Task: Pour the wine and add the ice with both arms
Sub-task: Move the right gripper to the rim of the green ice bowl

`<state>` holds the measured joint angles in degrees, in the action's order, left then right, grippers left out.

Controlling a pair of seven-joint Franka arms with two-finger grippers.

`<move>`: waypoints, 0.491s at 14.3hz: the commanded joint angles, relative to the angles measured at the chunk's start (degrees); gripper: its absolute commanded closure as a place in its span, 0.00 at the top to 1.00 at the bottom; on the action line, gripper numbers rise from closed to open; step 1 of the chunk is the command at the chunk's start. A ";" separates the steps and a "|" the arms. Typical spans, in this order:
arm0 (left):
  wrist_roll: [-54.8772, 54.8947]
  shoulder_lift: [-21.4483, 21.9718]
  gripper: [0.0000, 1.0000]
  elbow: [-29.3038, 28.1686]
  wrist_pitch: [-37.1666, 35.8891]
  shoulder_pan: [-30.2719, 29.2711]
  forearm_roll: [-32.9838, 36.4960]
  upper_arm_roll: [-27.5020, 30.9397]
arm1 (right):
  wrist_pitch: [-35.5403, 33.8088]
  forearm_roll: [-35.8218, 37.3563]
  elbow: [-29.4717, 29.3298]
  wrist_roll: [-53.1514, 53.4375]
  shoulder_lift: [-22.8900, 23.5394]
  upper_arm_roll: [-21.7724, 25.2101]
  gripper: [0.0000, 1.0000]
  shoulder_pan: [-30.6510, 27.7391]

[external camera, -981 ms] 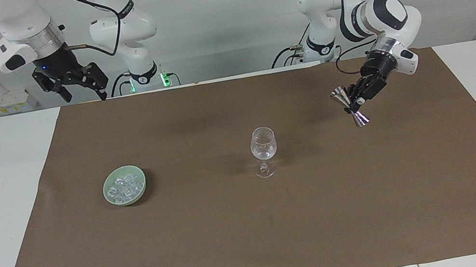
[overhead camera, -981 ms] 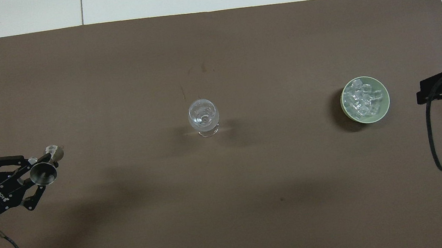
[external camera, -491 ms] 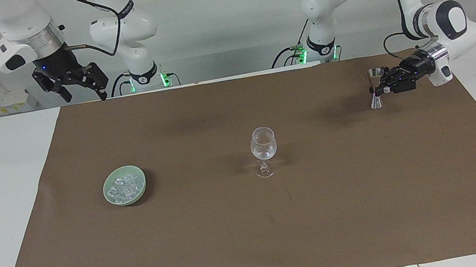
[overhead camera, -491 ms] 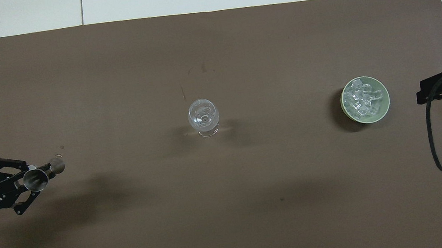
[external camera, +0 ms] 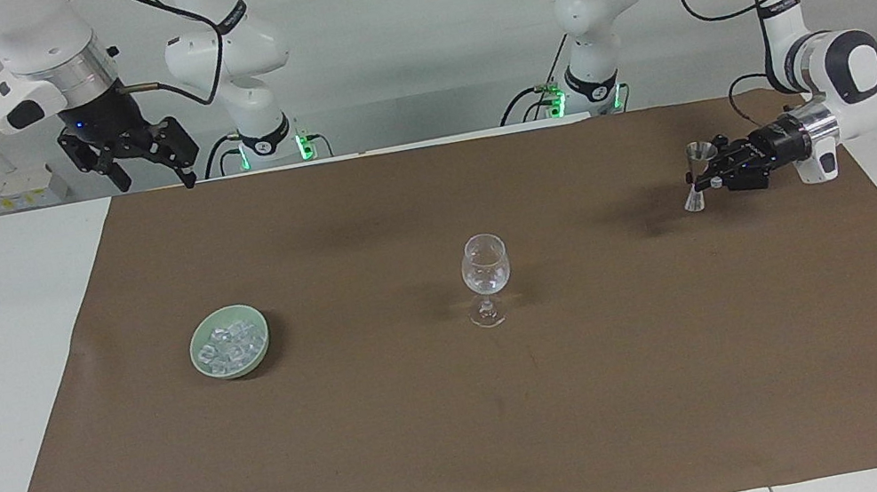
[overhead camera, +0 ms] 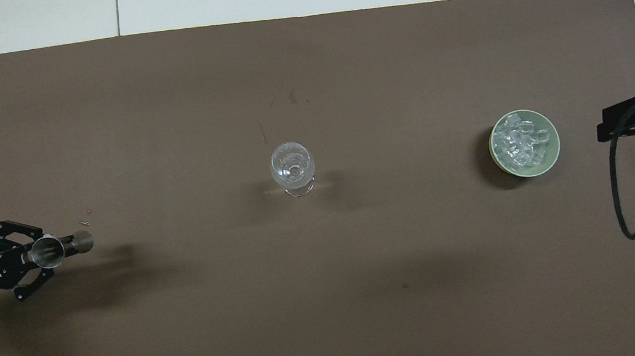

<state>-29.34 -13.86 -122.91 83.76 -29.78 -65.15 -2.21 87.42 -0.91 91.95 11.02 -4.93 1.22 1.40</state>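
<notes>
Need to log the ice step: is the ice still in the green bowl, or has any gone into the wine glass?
In the bowl: the ice fills the green bowl. The wine glass shows no cubes.

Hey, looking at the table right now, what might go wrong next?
The left end effector holds the metal jigger low and slightly tilted over the brown mat; released like that, it may topple. The wine glass stands on a thin stem, so dropped ice could tip it.
</notes>
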 commanded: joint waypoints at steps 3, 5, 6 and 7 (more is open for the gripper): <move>-4.93 -7.05 0.00 7.07 -3.34 -1.07 2.75 -0.51 | 6.78 -0.50 5.60 1.10 -1.58 0.02 1.00 0.36; -6.76 -8.90 0.00 8.91 -3.34 -0.80 2.84 -0.51 | 9.85 -0.50 7.71 1.11 -1.58 0.02 1.00 0.36; -8.43 -9.78 0.00 10.14 -3.34 -0.54 2.93 -0.51 | 11.96 -0.41 9.02 1.11 -1.58 0.02 1.00 0.36; -8.80 -10.39 0.00 10.58 -3.34 -0.54 3.45 -0.51 | 14.51 -0.50 10.86 1.02 -1.58 0.02 1.00 0.36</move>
<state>-35.31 -21.68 -115.87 82.49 -29.83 -63.50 -2.33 97.34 -0.95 98.09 11.02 -4.90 1.17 1.49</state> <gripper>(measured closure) 0.784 0.000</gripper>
